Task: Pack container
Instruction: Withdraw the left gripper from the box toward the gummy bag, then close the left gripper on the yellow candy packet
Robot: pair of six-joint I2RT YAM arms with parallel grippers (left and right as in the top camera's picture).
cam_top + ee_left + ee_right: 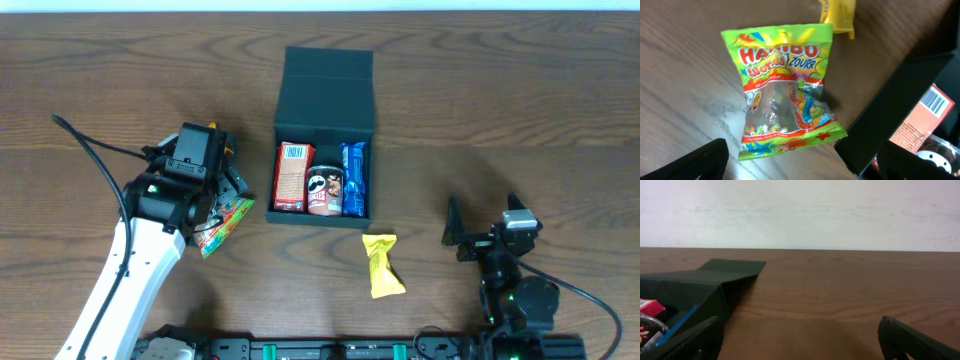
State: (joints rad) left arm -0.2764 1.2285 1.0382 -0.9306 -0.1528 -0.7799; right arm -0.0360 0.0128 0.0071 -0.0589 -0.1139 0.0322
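sitting just r of l claw [222,212], container [328,90]

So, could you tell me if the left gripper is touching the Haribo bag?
Apart. In the left wrist view the left gripper is open, both fingers clear of the Haribo bag.

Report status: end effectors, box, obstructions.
Left end effector open over green plastic Haribo gummy bag, not gripping. Right end effector open, empty. Dark teal square cardboard box open, part-filled. Yellow plastic snack packet loose near box front.
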